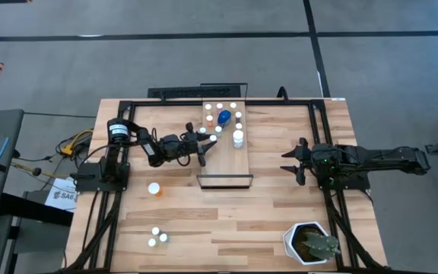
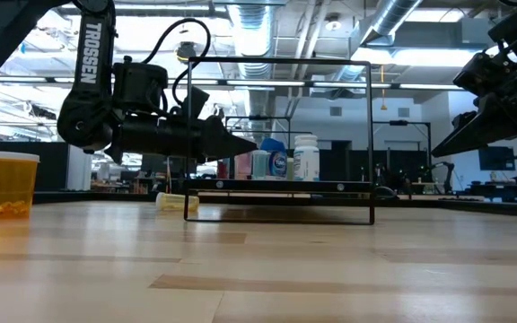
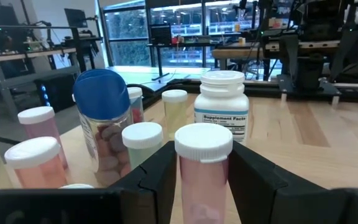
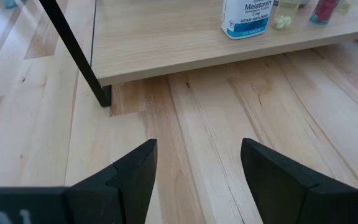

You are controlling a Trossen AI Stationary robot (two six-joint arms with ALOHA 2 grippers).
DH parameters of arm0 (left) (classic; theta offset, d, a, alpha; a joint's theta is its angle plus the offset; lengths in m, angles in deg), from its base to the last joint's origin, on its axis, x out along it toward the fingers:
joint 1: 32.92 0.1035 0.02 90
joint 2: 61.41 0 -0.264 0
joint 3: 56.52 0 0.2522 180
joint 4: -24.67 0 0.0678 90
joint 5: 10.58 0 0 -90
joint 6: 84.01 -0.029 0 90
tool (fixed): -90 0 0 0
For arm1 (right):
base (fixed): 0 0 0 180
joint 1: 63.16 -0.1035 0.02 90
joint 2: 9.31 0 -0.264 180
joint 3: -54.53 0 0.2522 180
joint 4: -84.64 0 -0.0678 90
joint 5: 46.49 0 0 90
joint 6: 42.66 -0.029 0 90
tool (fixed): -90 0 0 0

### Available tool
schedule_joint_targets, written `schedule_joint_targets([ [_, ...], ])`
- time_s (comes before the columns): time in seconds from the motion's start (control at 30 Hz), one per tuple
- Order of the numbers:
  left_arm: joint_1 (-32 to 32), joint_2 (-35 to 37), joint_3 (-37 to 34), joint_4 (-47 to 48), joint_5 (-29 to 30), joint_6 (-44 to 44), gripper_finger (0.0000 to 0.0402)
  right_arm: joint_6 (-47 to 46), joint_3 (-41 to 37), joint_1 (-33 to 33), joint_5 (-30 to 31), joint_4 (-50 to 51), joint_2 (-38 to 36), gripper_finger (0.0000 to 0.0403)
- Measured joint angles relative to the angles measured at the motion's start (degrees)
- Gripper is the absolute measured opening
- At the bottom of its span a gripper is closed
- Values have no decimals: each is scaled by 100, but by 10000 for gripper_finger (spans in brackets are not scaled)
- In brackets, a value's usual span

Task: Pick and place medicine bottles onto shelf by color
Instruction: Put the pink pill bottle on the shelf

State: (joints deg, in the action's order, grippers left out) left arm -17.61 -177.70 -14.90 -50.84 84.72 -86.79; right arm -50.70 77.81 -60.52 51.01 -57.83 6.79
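A: High view: where is the left gripper (image 1: 206, 144) working?
B: It is reaching over the shelf (image 1: 243, 164), among the bottles there; the right gripper (image 1: 295, 161) is waiting beside the shelf.

A: Low view?
B: An orange bottle (image 2: 8, 184) is standing on the table, well apart.

A: Left wrist view?
B: Its fingers are clasping a pink bottle (image 3: 202, 168), probably to set it by the other pink ones.

A: Right wrist view?
B: Those fingers are gaping, holding nothing.

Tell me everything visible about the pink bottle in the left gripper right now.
The pink bottle has a translucent pink body and a white ribbed cap. It stands upright between the left gripper's two dark fingers, which close on its sides. It is at the shelf's left edge, among other bottles. Close behind it are a blue-lidded bottle and a white labelled one. Whether its base rests on the shelf is hidden.
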Motion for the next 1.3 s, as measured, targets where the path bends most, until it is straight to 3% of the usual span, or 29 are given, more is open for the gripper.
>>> schedule_joint_targets([
  [1.3, 0, -9, 247, 604, -15, 459, 124, 0, 0, -1, -1, 2, 0, 255],
])
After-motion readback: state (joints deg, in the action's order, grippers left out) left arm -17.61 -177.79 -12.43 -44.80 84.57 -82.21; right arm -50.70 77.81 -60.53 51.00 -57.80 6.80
